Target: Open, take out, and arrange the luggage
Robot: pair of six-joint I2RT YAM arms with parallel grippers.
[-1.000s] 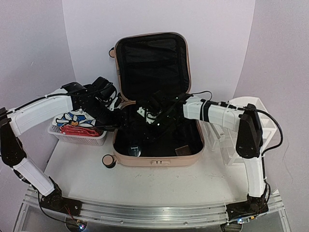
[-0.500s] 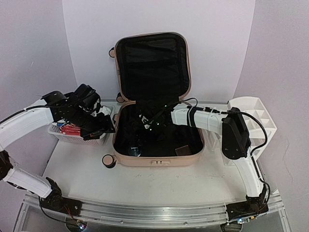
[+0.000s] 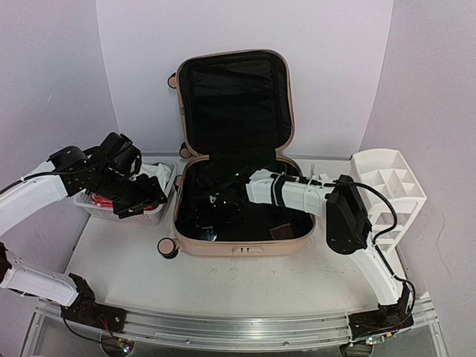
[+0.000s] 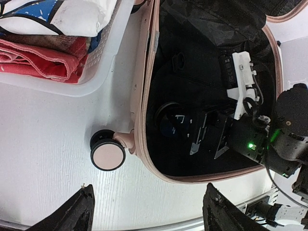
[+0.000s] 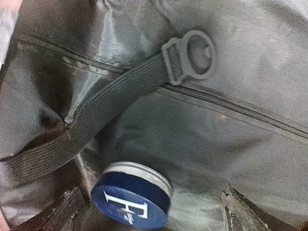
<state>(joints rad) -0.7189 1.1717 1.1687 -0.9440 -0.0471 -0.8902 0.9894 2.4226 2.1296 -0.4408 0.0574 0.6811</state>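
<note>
Inside the luggage, an elastic strap crowds the blue tin.

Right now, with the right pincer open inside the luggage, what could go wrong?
The right pincer hangs open over the blue tin; the elastic strap lies beside it, so a finger might hook the strap.
The tin is round and lies on slack lining, so it may slip from the grip.
The luggage lid stands upright behind the right arm; lifting could knock it.

We see the open luggage at centre w/ black lining, its wheel at lower left, and a white basket at upper left w/ red cloth inside.
</note>
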